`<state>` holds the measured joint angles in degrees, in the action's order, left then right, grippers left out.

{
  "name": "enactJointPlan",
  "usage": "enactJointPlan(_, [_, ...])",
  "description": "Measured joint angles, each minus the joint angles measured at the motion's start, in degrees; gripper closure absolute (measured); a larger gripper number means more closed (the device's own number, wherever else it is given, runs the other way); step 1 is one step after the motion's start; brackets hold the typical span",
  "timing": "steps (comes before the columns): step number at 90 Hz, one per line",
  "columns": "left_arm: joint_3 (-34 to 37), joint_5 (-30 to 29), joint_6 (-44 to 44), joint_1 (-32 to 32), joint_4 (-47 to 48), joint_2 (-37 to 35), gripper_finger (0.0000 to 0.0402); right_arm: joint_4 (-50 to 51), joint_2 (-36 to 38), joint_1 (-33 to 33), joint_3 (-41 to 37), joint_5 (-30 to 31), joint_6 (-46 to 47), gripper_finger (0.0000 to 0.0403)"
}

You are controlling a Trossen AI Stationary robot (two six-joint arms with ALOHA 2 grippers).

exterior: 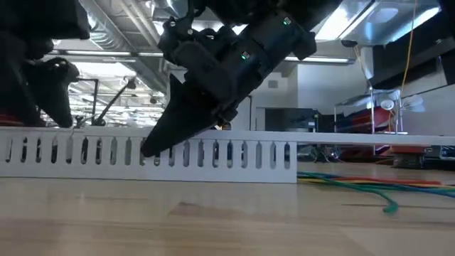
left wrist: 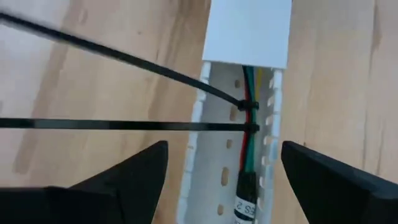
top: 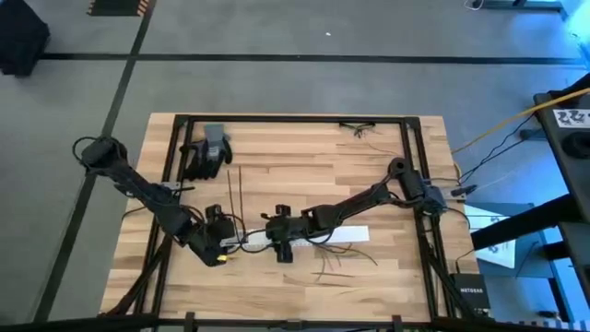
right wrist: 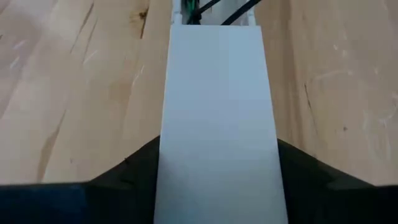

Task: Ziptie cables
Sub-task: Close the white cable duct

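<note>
Left wrist view: the left hand (left wrist: 221,180) gapes wide over the white slotted duct (left wrist: 214,155), gripping nothing. The cables (left wrist: 249,134) lie inside it, two black zipties (left wrist: 124,124) around them. The right hand (right wrist: 217,168) straddles the duct's cover (right wrist: 217,124) near the tabletop's (top: 304,157) middle.

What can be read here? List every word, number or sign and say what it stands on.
"NETGEAR": black box on the tabletop's front right corner.
"ES 2", cut off by the frame: label inside the white slotted duct.
Patterned marker card: no letters readable.
</note>
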<state>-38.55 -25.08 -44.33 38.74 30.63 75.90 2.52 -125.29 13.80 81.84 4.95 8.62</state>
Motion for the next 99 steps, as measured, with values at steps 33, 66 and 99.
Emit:
enactJointPlan(33, [7.8,2.0,-1.9,-0.2,-11.7,0.0,0.0112,0.0,0.0,0.0,0.0,0.0,0.0,0.0175])
enactJointPlan(66, [10.0,2.7,2.5,-1.5,-19.2,1.1,0.0203,-2.6,0.0,0.1,-0.4,-0.5,0.4,0.0175])
enactJointPlan(99, [9.4,6.1,7.5,-6.3,-28.6,6.2,0.0192,-5.2,-0.6,0.2,-0.5,-1.5,2.5,0.0175])
